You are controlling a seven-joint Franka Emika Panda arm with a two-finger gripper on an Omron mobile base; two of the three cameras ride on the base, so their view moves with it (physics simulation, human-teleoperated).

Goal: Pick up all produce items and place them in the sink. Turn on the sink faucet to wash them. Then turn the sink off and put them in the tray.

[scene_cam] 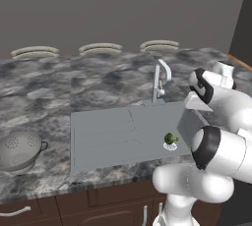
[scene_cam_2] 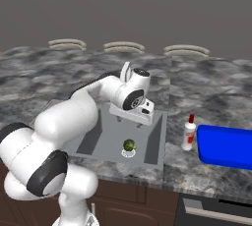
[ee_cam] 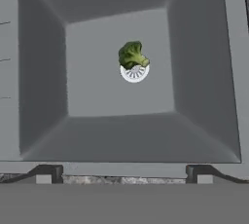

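The blue tray is cut off at the picture's edge, right of the sink. The speckled grey counter holds the sink. A colander sits left of it. The claw hangs over the sink, fingers apart, holding nothing. The broccoli lies on the sink's drain.

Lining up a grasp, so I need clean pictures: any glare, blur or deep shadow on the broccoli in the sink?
Hand view: broccoli floret sharp, evenly lit, no glare, over the white drain; left basin wall of the sink darker. Both base views: softer and small, floret still distinguishable.
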